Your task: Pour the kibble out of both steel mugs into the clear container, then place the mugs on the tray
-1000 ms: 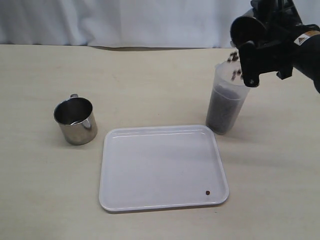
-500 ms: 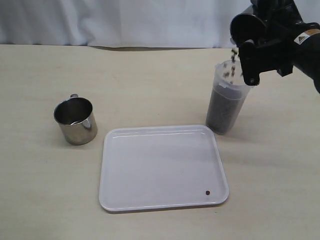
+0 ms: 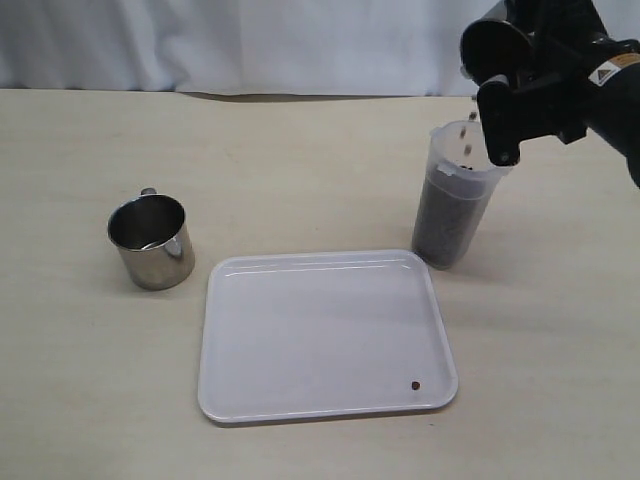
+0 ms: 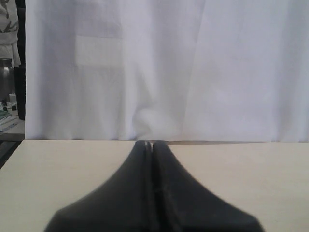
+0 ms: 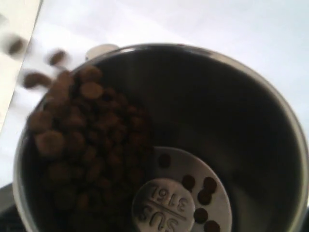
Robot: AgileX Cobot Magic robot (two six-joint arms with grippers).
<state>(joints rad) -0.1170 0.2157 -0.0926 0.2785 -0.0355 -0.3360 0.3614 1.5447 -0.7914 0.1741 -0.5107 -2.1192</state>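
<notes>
kibble: most of it sits in the container [image 3: 455,200], dark fill [image 3: 445,225] reaching most of the way up. A few pellets [image 3: 468,135] are in mid-air right at its mouth.
kibble in the mug: the right wrist view looks straight into the tipped mug [image 5: 217,111]. A heap [image 5: 82,125] is piled against one side at the rim, a few blurred ones are past the lip, and loose ones lie on the stamped bottom.
tipped mug: up in the air [image 3: 495,50], tilted over, just above the container.
container: upright on the worktop [image 3: 300,160], just beyond the tray's far right corner.
right pincer: clamped on the tipped mug [image 3: 520,100], jaws wide around it.
tray: flat on the worktop [image 3: 320,330], between the container and the standing mug, with one stray pellet [image 3: 415,384] near its front right corner.
standing mug: upright [image 3: 150,240] left of the tray, near it but not touching, handle at the back, bare steel bottom showing.
left pincer: fingers pressed together [image 4: 152,145], nothing in them, over bare worktop facing a white curtain [image 4: 145,72]. It's not in the exterior view.
</notes>
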